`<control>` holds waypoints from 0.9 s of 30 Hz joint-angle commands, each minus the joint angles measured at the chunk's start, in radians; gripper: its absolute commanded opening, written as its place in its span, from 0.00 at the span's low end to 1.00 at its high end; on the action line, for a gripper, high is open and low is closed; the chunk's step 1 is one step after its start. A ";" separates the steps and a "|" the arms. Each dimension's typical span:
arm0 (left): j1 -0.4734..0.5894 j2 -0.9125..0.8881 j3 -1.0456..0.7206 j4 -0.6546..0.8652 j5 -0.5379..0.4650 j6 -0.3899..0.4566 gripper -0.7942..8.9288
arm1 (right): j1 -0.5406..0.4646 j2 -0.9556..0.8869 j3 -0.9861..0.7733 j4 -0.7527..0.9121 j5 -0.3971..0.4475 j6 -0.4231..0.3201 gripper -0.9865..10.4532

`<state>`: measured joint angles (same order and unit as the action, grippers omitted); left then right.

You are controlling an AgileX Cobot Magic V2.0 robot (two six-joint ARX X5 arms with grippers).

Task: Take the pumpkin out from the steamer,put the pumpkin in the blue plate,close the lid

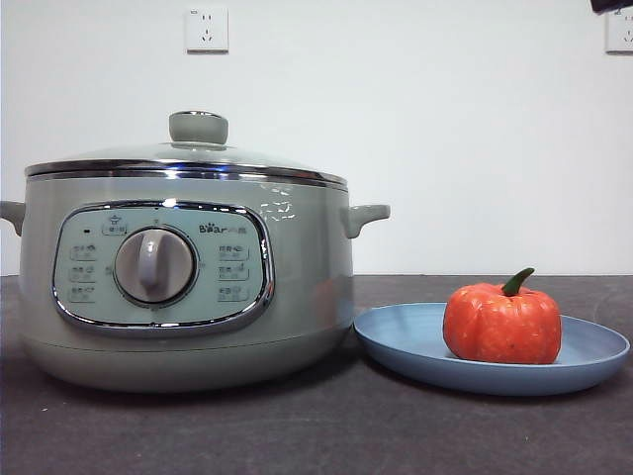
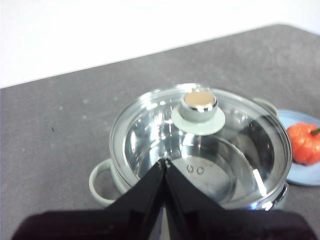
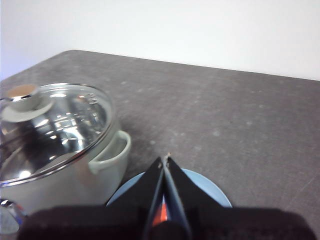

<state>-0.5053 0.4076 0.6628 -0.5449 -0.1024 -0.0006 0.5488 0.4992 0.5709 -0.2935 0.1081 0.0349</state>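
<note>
The pale green steamer (image 1: pixel 188 287) stands at the left with its glass lid (image 1: pixel 188 158) seated on the rim, knob up. The orange pumpkin (image 1: pixel 502 322) rests upright in the blue plate (image 1: pixel 415 341) to the steamer's right. My left gripper (image 2: pixel 164 162) hangs above the steamer, shut and empty, short of the lid's knob (image 2: pixel 199 102); the lid (image 2: pixel 225 135) and the pumpkin (image 2: pixel 304 142) also show there. My right gripper (image 3: pixel 165 159) hovers shut above the plate (image 3: pixel 212 192), and the pumpkin shows only as an orange sliver (image 3: pixel 160 216) between its jaws.
Dark grey tabletop (image 1: pixel 316 435) surrounds the steamer and plate. A white wall with two sockets (image 1: pixel 206 28) lies behind. A black arm tip (image 1: pixel 611 5) shows at the top right corner. The steamer's side handle (image 3: pixel 112 150) points toward the plate.
</note>
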 commanded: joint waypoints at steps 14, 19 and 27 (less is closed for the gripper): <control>0.000 0.008 -0.007 -0.078 0.002 -0.006 0.08 | 0.002 0.005 -0.005 -0.072 0.003 0.031 0.09; 0.002 -0.002 -0.008 -0.083 -0.003 0.007 0.08 | 0.002 0.005 -0.005 -0.118 0.003 0.032 0.09; 0.198 -0.185 -0.080 -0.055 -0.024 0.039 0.08 | 0.002 0.005 -0.005 -0.186 0.003 0.031 0.09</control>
<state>-0.3408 0.2359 0.6132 -0.6113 -0.1226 0.0261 0.5499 0.5056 0.5709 -0.4816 0.1081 0.0566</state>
